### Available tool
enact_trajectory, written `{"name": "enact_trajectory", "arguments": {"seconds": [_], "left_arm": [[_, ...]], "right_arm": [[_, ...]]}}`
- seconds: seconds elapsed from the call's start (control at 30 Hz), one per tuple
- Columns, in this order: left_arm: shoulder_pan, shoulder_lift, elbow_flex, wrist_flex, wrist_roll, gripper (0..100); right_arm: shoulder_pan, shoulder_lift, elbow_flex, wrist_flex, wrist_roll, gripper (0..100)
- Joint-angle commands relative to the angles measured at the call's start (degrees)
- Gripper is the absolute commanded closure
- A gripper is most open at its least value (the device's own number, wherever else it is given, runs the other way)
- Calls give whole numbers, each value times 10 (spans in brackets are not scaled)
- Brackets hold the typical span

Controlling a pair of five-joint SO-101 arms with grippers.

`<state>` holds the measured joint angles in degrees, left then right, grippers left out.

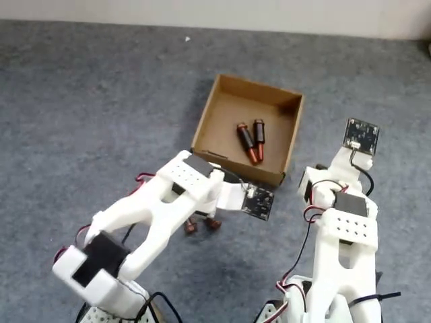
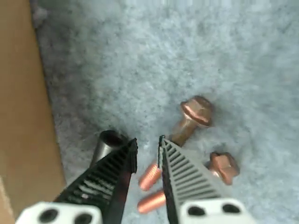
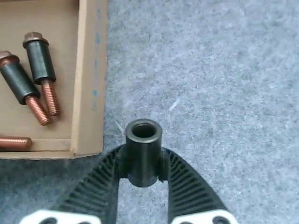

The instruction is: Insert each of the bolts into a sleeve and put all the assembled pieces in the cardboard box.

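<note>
Two copper bolts point(image 2: 196, 112) point(image 2: 224, 167) lie side by side on the grey carpet, close to the cardboard box point(image 1: 202, 128). My left gripper point(image 2: 147, 142) hovers over their threaded ends, narrowly open, with nothing between its fingers. A black sleeve point(image 2: 108, 140) lies beside one finger, partly hidden by it. My right gripper point(image 3: 143, 156) is shut on another black sleeve point(image 3: 143, 135), its bore facing the camera, just outside the box wall point(image 3: 88, 93). Inside the box lie two assembled pieces point(image 1: 245, 141) point(image 1: 259, 134).
A third copper shank point(image 3: 14, 142) lies along the box's inner wall. The box wall point(image 2: 23, 116) stands close beside my left gripper. Open carpet spreads to the left and right of the box. The right arm point(image 1: 343, 229) stands right of the box corner.
</note>
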<state>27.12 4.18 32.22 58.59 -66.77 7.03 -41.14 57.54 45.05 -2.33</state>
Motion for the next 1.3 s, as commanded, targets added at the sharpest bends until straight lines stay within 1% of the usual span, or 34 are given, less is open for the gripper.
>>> {"name": "enact_trajectory", "arguments": {"seconds": [0.0, 0.23, 0.43, 0.57, 0.67, 0.77, 0.83, 0.9, 1.03, 1.13, 1.27], "left_arm": [[0, -15, 4, -2, -7, 902], [-6, -95, 4, -1, 25, 902], [-7, -143, 3, 75, 23, 901], [-44, -176, 3, 98, 18, 901], [-81, -203, 4, 133, -11, 901], [-103, -211, 13, 156, -12, 901], [-116, -216, 43, 156, -13, 901], [-130, -216, 74, 135, -25, 901], [-173, -216, 137, 86, -124, 901], [-196, -216, 157, 66, -171, 901], [-196, -211, 172, 33, -180, 901]], "right_arm": [[6, -16, -7, -15, 0, 992], [6, -16, -7, -15, 0, 992], [6, -16, -7, -15, 0, 992], [6, -16, -7, -15, 0, 992], [6, -16, -7, -15, 0, 991], [6, -16, -7, -15, 0, 991], [6, -16, -7, -15, 0, 991], [6, -16, -7, -15, 0, 991], [6, -16, -6, -15, 0, 991], [6, -16, -6, -15, 0, 991], [6, -16, -6, -15, 0, 991]]}}
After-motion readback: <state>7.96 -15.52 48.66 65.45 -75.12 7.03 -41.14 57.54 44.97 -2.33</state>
